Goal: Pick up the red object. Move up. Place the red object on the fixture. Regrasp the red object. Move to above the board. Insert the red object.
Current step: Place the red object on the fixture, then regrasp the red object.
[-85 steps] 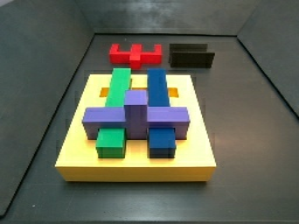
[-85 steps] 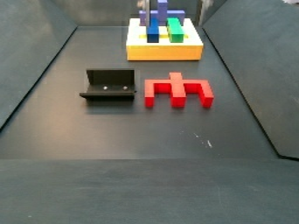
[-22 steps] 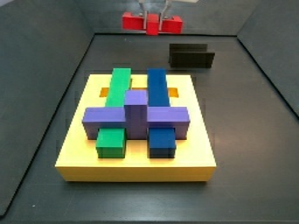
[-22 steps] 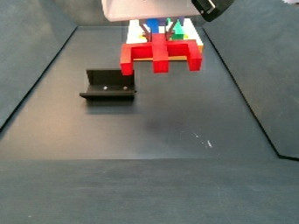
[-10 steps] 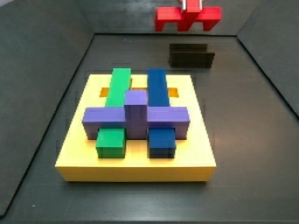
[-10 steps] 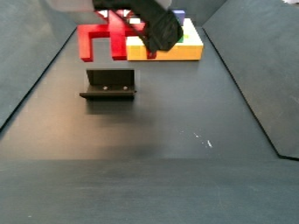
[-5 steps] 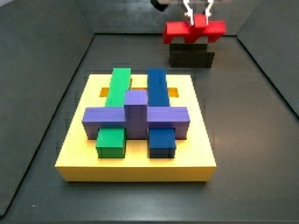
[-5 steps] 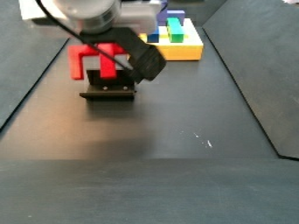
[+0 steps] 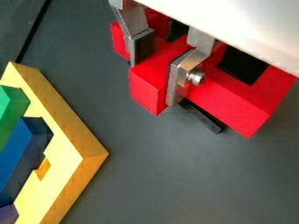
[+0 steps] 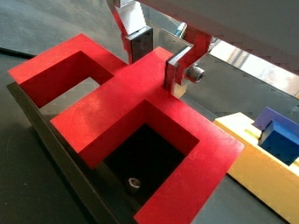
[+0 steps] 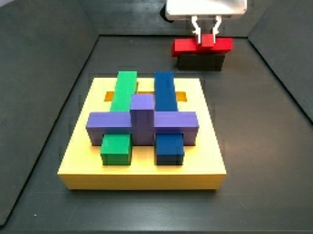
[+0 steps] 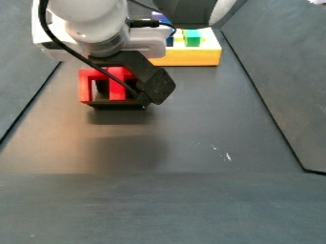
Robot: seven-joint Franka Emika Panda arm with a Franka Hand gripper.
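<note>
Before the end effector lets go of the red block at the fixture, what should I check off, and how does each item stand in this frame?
1. The end effector grips the central stem of the bright red arch-like plastic block: ok, silver fingers clamp it in both wrist views.
2. Red block over the small dark bracket fixture: ok in both side views.
3. Red block fully seated on the fixture: cannot tell; the contact is hidden.
4. Red block level: cannot tell.
5. Large yellow slotted board well apart from the fixture: ok.
6. Green, blue and purple blocks sit on the board: ok.
</note>
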